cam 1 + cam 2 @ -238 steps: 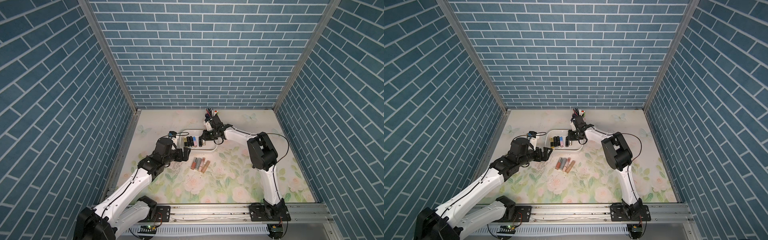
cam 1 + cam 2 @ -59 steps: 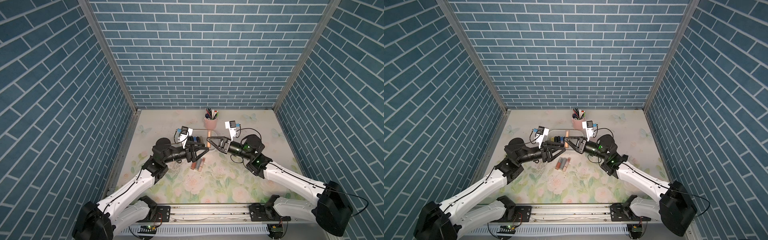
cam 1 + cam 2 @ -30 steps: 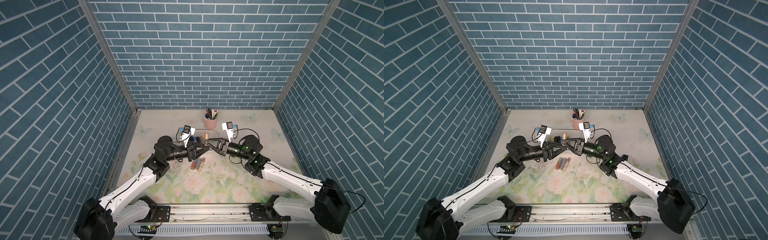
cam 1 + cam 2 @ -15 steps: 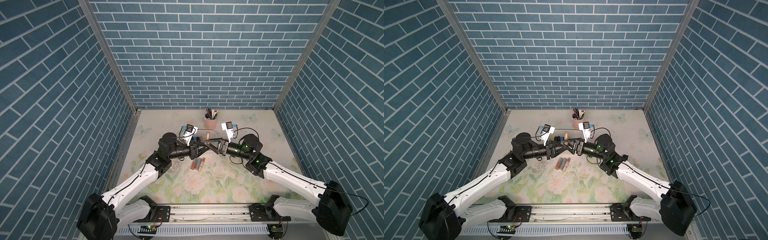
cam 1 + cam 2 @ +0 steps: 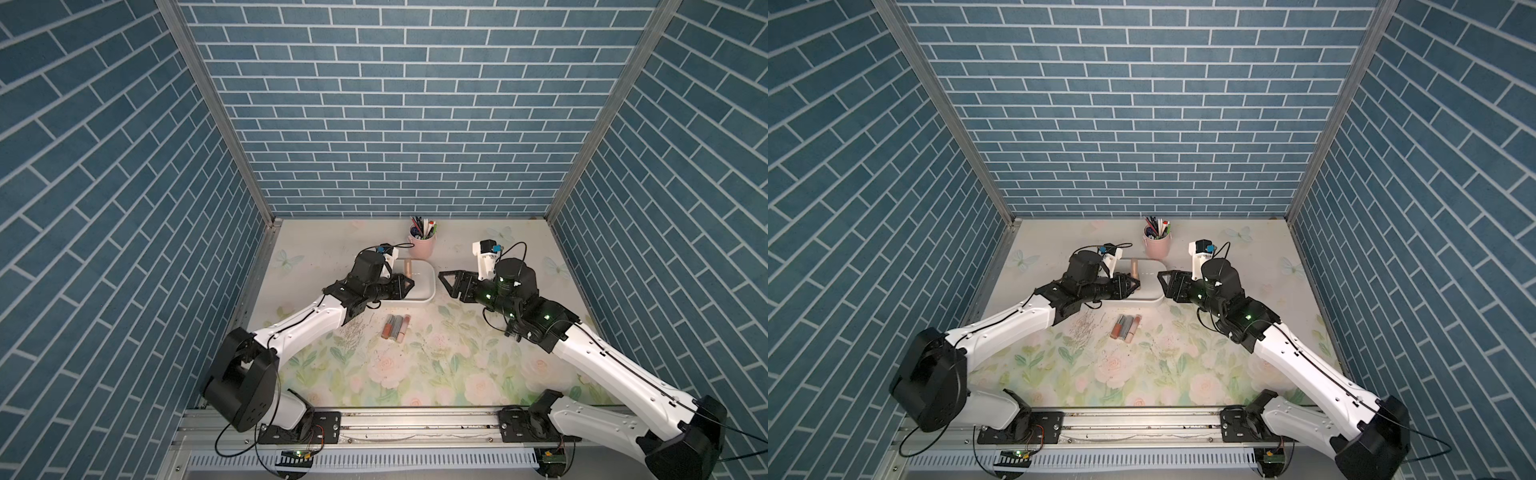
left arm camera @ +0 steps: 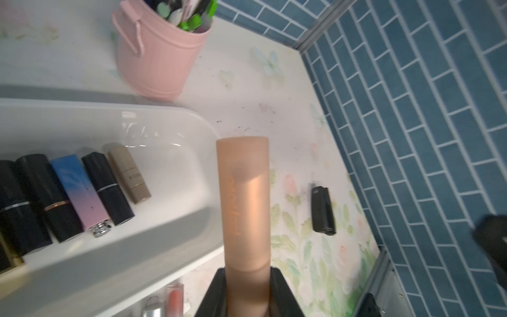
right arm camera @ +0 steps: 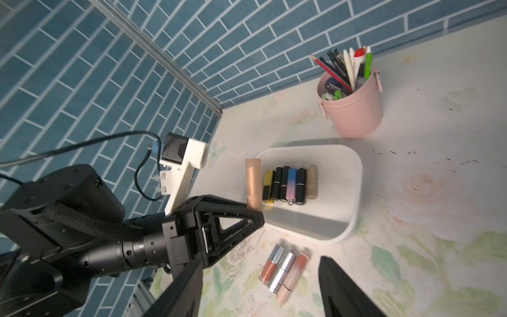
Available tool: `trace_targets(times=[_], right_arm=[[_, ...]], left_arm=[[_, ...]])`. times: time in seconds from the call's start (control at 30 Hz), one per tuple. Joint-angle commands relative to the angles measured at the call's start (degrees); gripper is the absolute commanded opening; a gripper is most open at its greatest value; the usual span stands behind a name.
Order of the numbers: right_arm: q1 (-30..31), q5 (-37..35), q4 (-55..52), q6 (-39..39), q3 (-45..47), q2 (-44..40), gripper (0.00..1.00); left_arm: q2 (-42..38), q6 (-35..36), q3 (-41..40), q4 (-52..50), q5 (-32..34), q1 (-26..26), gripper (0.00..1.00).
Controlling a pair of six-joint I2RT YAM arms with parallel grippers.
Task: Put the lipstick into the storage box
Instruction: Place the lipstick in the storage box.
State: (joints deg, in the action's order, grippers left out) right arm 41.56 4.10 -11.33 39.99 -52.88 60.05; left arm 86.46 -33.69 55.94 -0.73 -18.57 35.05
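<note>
Six lipsticks [image 7: 292, 184] in one storage box [image 7: 336, 189], one peach lipstick [image 6: 244, 197], three loose tubes [image 7: 282, 267], one pink cup [image 7: 354, 115]

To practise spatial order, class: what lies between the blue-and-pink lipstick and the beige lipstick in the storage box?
A black lipstick with a silver band lies between them, clear in both wrist views.

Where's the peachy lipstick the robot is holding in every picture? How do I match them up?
Top view: peach lipstick mid-picture, just below-left of the pink cup.
Top view: peach lipstick just below-left of the pink cup.
Left wrist: peach lipstick huge, mid-picture, clamped in the left end effector.
Right wrist: peach lipstick small, overlapping the storage box rim.
Shared landmark: the pink cup, in all four.
</note>
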Motion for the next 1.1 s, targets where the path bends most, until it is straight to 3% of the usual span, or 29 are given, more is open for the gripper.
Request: trace_targets(times=[0.0, 0.27, 0.57, 0.9, 1.07], right_arm=[[-0.2, -2.1, -3.8, -4.2, -1.0, 0.6, 0.71], [-0.6, -1.1, -3.9, -5.8, 0.3, 1.4, 0.71], [-2.0, -0.6, -3.8, -7.4, 1.8, 1.2, 0.71], [-3.5, 0.0, -3.1, -8.0, 3.0, 0.9, 0.71], [-4.1, 1.9, -2.9, -7.9, 3.3, 0.8, 0.71]], left_arm=[[4.1, 1.9, 3.9, -2.6, 6.5, 1.4, 0.08], [15.7, 2.1, 11.1, -5.0, 8.7, 1.5, 0.08], [23.4, 1.8, 17.1, -7.6, 9.7, 1.5, 0.07], [26.8, 1.0, 18.4, -8.2, 10.0, 1.1, 0.08], [27.4, 1.0, 18.2, -8.3, 10.3, 0.7, 0.13]])
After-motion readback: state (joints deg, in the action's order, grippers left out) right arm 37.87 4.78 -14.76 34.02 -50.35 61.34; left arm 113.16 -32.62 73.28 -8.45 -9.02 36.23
